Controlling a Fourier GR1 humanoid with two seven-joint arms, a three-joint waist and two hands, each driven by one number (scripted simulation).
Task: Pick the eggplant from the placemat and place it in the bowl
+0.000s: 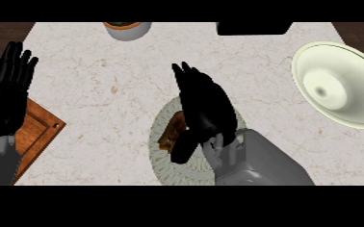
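Note:
A round woven placemat [162,166] lies near the counter's front edge in the head view. On it rests the eggplant [171,135], showing only as a brownish strip, since my right hand [206,108] hovers over it and hides most of it. That hand's fingers are straight and point away from me, with the thumb hanging down beside the eggplant; I cannot tell if it touches it. The cream bowl [332,84] stands at the right edge, apart from the hand. My left hand [14,89] rests open at the far left, fingers up.
A wooden board [37,131] pokes in at the left, under my left forearm. A grey pot [128,30] stands at the back edge, and a black object [253,28] sits at the back right. Bare marble lies between placemat and bowl.

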